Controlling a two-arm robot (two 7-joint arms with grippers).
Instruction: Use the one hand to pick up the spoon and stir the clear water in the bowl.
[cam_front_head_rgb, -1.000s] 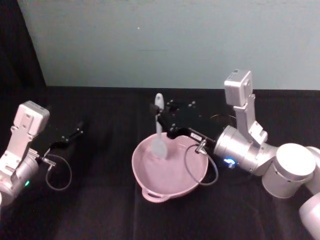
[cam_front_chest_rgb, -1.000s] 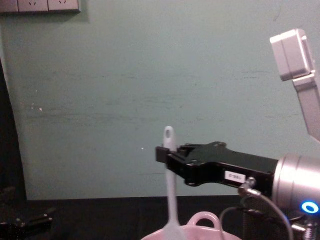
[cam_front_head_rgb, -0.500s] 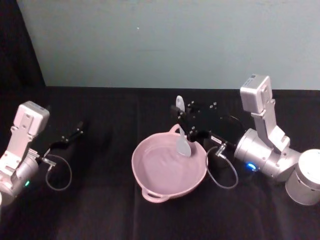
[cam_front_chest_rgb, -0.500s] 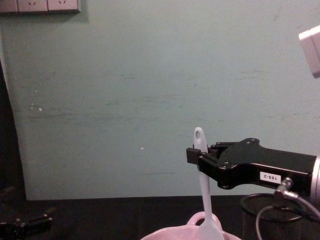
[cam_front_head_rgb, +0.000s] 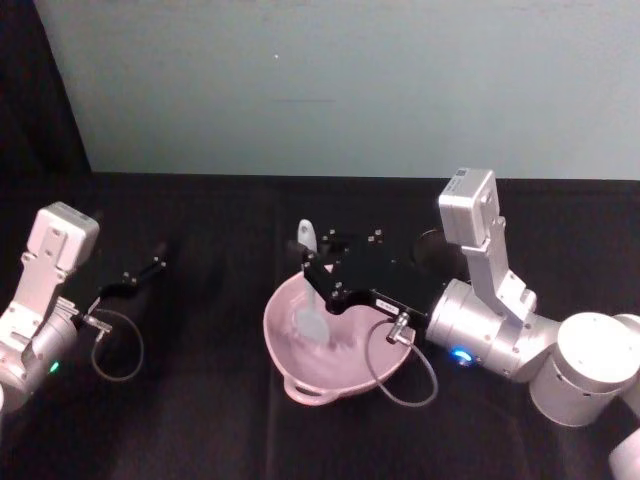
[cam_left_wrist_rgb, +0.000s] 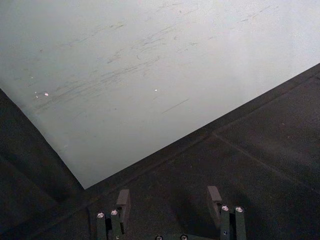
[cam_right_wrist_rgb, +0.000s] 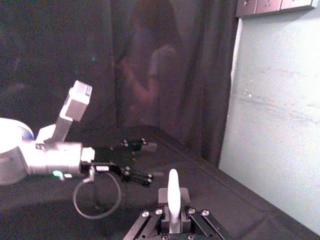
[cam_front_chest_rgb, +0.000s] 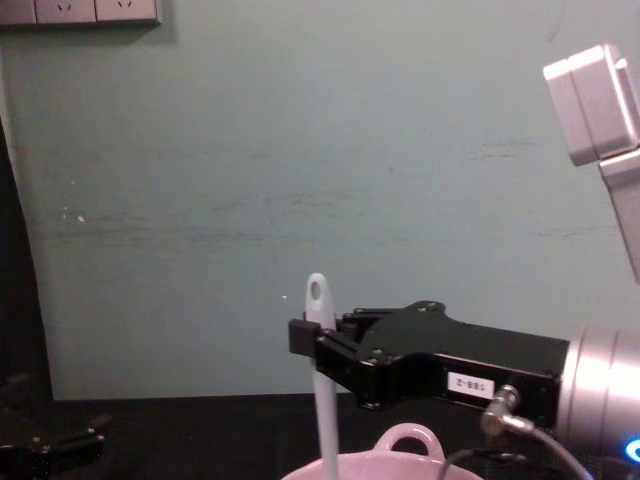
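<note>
Right gripper (cam_right_wrist_rgb: 173, 198) clamps white spoon (cam_right_wrist_rgb: 173, 184) by handle, upright between its 2 fingers, handle end rising clear. Beyond, over black tabletop (cam_right_wrist_rgb: 240, 216): left arm (cam_right_wrist_rgb: 50, 156), silver, 1 cable loop (cam_right_wrist_rgb: 96, 197) under it. Behind it a dark curtain (cam_right_wrist_rgb: 175, 75), with a teal wall (cam_right_wrist_rgb: 280, 125) adjoining.

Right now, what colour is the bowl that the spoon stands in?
Pale pink. The bowl, with the white spoon in it, shows best in the head view.

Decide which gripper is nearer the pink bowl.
Right. The right gripper is over the bowl, holding the spoon in it; the left gripper rests far to the bowl's left.
</note>
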